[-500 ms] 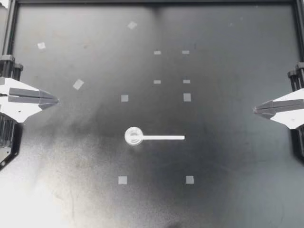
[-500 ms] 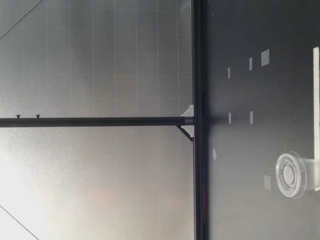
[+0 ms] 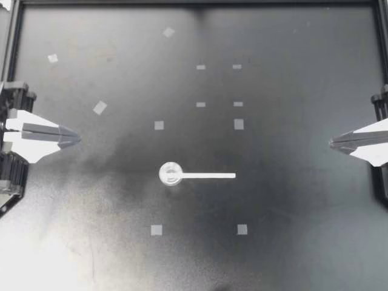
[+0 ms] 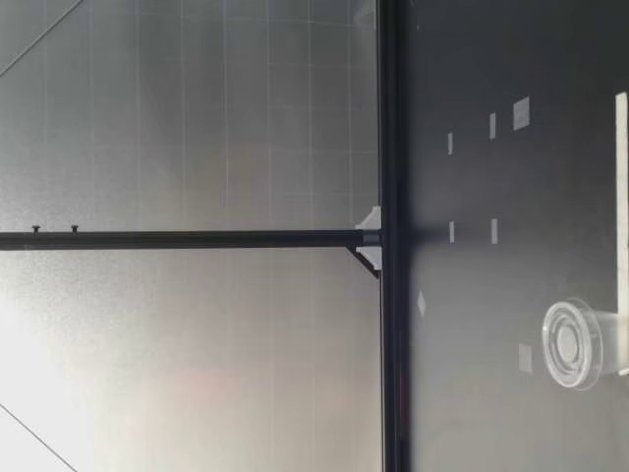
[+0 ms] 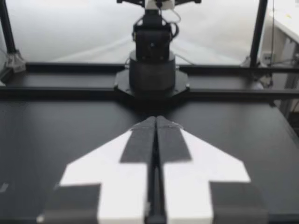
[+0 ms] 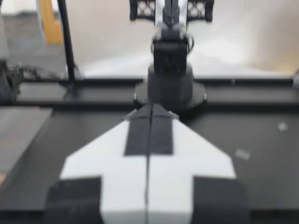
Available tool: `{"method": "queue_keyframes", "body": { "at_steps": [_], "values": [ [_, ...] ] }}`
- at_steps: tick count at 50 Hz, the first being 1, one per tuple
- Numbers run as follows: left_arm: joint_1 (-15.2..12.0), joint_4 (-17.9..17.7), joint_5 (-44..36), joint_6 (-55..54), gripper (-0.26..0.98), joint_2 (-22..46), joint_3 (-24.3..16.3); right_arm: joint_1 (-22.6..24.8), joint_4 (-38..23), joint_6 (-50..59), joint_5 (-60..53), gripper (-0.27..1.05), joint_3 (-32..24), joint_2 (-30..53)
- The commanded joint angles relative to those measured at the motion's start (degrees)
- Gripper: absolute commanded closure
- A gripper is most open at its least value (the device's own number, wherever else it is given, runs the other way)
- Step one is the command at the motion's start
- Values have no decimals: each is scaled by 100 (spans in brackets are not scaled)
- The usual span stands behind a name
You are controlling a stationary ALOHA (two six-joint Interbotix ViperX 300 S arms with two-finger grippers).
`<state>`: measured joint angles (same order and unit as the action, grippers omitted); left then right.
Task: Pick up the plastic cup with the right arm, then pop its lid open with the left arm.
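Clear round cup [image 3: 171, 174] lies near the middle of the black table [image 3: 291, 200], with a white strip [image 3: 209, 176] reaching from its rim toward my right side; the strip's end touches the cup. Four pale tape squares frame the pair: two beyond it [image 3: 159, 125] [image 3: 239, 124] and two on the near side [image 3: 156, 230] [image 3: 242, 229]. The left gripper [image 3: 74, 138] hangs at the table's left edge, pointing inward, its two fingers pressed together and holding nothing; it is well apart from the cup. The right gripper [image 3: 332, 143] hangs at the opposite edge, likewise closed on nothing and well apart from the strip's free end. In the low view the cup [image 4: 570, 344] shows as concentric clear rings resting on the table, and the strip [image 4: 621, 197] runs away from it along the surface. In the left wrist view the left gripper [image 5: 155, 120] has its dark pads meeting along one seam, with bare table ahead. In the right wrist view the right gripper [image 6: 151, 108] is closed in the same way.
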<state>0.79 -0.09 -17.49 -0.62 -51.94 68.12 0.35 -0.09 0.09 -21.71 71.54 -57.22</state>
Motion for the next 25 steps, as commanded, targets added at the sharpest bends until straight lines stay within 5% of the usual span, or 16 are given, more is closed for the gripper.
{"method": "queue_keyframes", "body": {
  "at_steps": [1, 7, 19, 25],
  "values": [
    [18, -9, -26, 9, 76, 352, -360, 9, 0, 0, -229, 82, -246, 290],
    [18, -18, -26, -9, 76, 1055, -624, 9, -9, 0, -281, 72, -360, 888],
    [18, -26, -141, -53, 76, 2619, -888, 9, -9, 220, -1195, 22, -396, 2232],
    [9, -44, -475, -237, 76, 3208, -888, 9, -9, 475, -1775, 11, -404, 2909]
  ]
}}
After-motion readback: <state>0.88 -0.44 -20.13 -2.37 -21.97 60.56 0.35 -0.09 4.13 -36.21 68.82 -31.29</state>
